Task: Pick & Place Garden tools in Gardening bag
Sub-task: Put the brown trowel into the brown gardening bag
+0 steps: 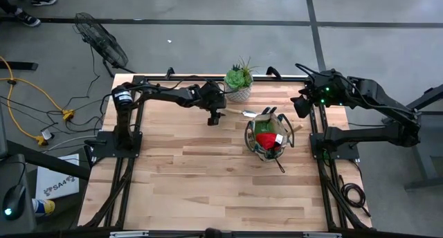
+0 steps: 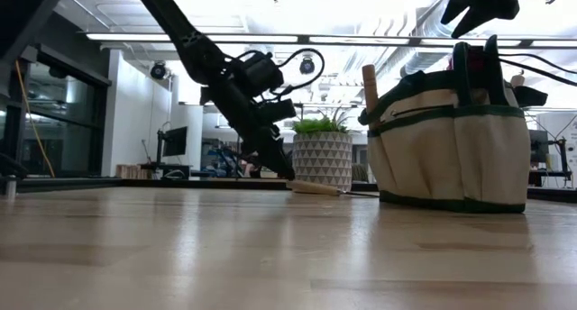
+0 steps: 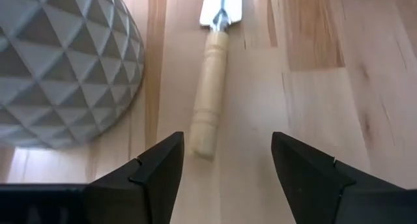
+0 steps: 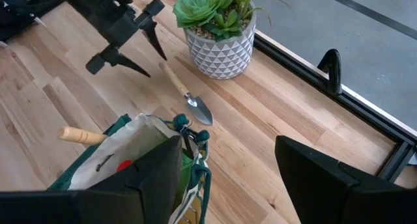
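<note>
Lying just ahead of the open left end effector (image 3: 225,168): trowel (image 3: 210,100).

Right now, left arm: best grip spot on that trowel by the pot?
Grip the trowel mid wooden handle, coming straight down. It lies flat, clear of the pot, and the open left gripper already straddles the handle's butt end; the blade is thin and flat.

Grey floor (image 1: 208,3), standing fan (image 1: 100,39), ceiling strip lights (image 2: 270,37).
</note>
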Robot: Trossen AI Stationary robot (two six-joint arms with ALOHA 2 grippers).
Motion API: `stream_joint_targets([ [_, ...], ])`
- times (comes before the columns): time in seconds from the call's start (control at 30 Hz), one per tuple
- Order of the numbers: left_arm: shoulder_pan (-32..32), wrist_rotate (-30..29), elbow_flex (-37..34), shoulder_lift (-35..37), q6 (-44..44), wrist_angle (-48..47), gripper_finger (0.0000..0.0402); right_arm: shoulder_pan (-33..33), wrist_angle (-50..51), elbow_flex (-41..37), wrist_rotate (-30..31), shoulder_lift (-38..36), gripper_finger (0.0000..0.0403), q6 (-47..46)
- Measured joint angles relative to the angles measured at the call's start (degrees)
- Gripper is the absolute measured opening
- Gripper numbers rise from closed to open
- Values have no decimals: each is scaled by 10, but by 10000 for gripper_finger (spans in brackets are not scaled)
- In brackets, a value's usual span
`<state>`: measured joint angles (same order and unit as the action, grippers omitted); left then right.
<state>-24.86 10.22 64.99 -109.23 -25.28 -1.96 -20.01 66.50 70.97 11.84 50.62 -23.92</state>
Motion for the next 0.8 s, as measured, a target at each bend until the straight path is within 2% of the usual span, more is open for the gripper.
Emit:
stream_joint_targets([
  [0.5,-18,8,0,-26,0,32,227,0,-17,0,0,0,238,0],
  [0.8,-22,8,0,-26,-1,42,178,0,-17,0,0,0,238,0],
])
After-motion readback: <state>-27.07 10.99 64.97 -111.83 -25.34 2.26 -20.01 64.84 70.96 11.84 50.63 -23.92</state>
